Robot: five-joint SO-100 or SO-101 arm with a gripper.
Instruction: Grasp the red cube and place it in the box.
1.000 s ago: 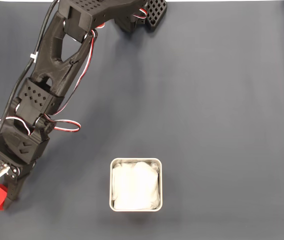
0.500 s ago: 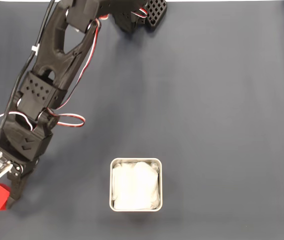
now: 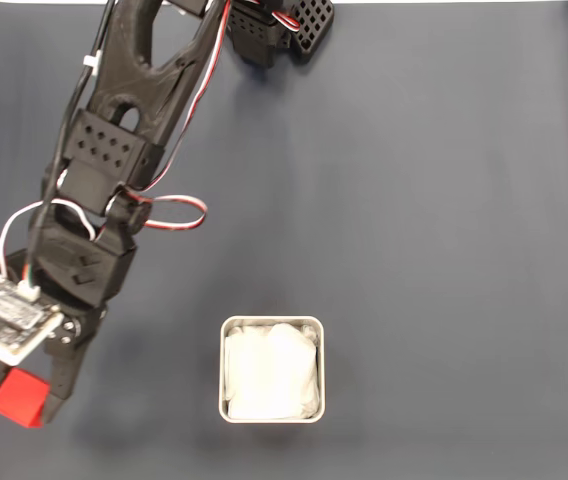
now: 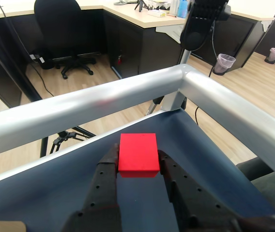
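Between the two black fingers, at their tips, sits the red cube (image 4: 138,153); the jaws are closed against its two side faces and no more, so the gripper (image 4: 137,166) has hold of it along most of their length, with only a small part of the block standing proud beyond the tips. In the fixed view the gripper (image 3: 39,392) holds the red cube (image 3: 19,396) near the lower left corner of the dark table cover (image 3: 444,200).

The main risk, as I judge it, is the cube slipping or pivoting out of that hold: a quick swing or a jolt could twist it free. A fall here would be awkward, because just ahead of the jaws in the wrist view runs the silver table rail (image 4: 103,104), with open floor beyond it; a cube knocked forward could go off the table. Whether the cube is lifted or rests on the cover I cannot tell.

The box (image 3: 271,369) lies well apart from the jaws, off to their side, rightward across the fixed view, with bare cover between and nothing standing in the path. Room is ample that way and tight only toward the rail. Over the box, a release off centre could catch the cube on the metal rim, since the opening gives only modest slack.
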